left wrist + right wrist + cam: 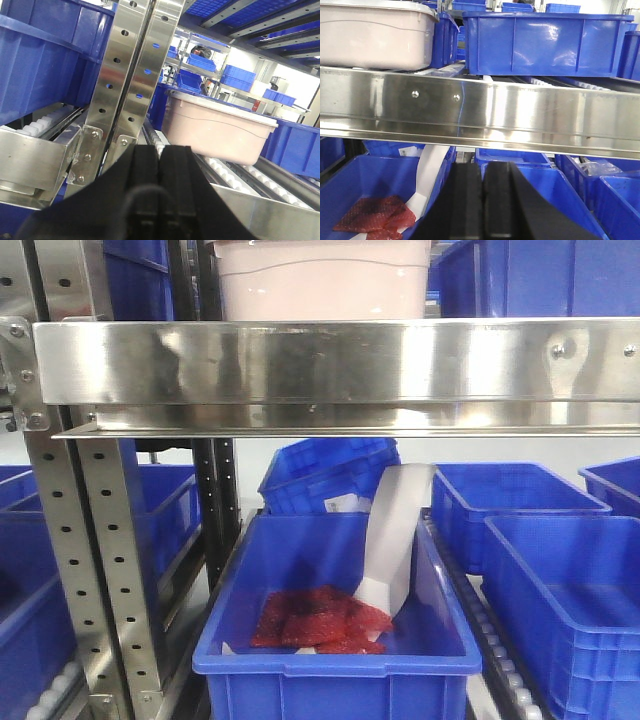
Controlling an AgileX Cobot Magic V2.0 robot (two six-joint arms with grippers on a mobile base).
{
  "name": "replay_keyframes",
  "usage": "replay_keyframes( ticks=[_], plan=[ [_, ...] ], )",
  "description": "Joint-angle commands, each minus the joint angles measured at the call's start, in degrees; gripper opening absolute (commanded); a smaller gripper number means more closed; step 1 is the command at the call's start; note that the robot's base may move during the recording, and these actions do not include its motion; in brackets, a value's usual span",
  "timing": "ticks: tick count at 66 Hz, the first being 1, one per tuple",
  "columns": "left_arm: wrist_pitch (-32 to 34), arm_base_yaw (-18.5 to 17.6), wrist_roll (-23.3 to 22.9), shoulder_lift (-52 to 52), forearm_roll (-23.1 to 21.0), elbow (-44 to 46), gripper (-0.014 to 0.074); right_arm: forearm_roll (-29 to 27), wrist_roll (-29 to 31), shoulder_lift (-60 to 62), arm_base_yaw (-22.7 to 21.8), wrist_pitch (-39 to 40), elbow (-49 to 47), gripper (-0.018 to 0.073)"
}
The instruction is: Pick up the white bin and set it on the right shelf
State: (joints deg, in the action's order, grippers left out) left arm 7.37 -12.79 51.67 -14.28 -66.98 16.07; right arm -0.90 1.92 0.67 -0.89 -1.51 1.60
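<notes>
Pinkish-white rectangular plastic bin (pixel 218 131) sits on the stainless-steel shelf's rollers (pixel 470 107); both black grippers, left (pixel 160 187) and right (pixel 483 200), have fingers pressed together, empty.

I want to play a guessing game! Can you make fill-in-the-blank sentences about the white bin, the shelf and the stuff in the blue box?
1. The white bin sits on the steel shelf on white ____.
2. In the right wrist view, the crate beside the white bin is coloured ____.
3. In the open crate below the shelf lie ____ packets.
4. The left gripper has its jaws ____.

Missing words: rollers; blue; red; shut
</notes>
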Motion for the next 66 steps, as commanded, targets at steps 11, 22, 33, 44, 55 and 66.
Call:
replay_keyframes(
  ticks=[11,22,33,44,55,66],
  plan=[
    [1.5,-0.4,0.0,-0.6,0.4,1.7,-0.0117,0.5,-0.1,1.0,0.1,4.7,0.0,0.0057],
    [1.5,-0.4,0.0,-0.6,0.4,1.7,-0.0117,0.5,-0.1,1.0,0.1,4.7,0.0,0.0057],
    [1.5,-0.4,0.0,-0.6,0.4,1.7,-0.0117,0.5,-0.1,1.0,0.1,4.7,0.0,0.0057],
    [1.5,-0.4,0.0,-0.6,0.4,1.7,-0.0117,0.5,-0.1,1.0,0.1,4.7,0.0,0.0057],
    [1.0,-0.4,0.0,-0.6,0.4,0.9,-0.0117,0.5,-0.1,1.0,0.1,4.7,0.0,0.0057],
    [-6.9,1.5,-8.9,-0.4,20.5,0.6,-0.0117,0.5,-0.1,1.0,0.1,4.7,0.0,0.0057]
  ],
)
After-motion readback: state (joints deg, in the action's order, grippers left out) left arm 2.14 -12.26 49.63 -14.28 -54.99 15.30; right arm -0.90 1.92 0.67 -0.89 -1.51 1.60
